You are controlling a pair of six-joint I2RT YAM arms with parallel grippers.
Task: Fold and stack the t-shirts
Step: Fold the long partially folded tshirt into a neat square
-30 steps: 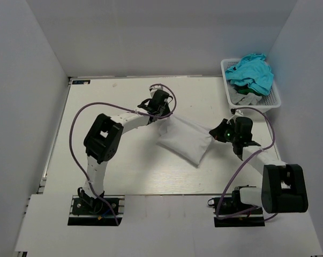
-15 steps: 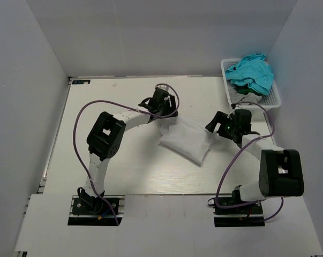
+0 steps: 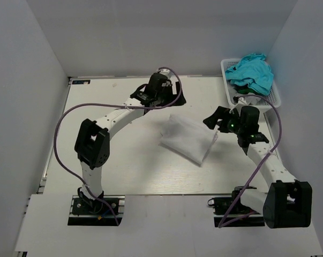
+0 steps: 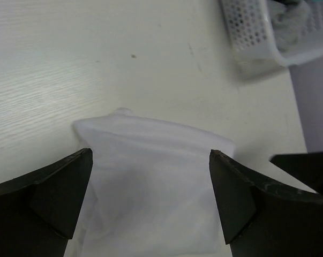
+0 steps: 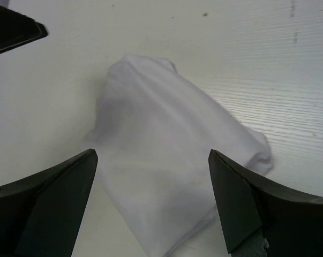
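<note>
The folded white t-shirt (image 3: 187,138) lies flat on the table (image 3: 113,160), between both grippers and touching neither. The left gripper (image 3: 166,99) hovers near its far corner and the right gripper (image 3: 215,122) beside its right edge, both spread wide and empty.

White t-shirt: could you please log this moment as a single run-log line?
white t-shirt: folded on table | left gripper: open, empty | right gripper: open, empty | basket: teal shirt inside
</note>
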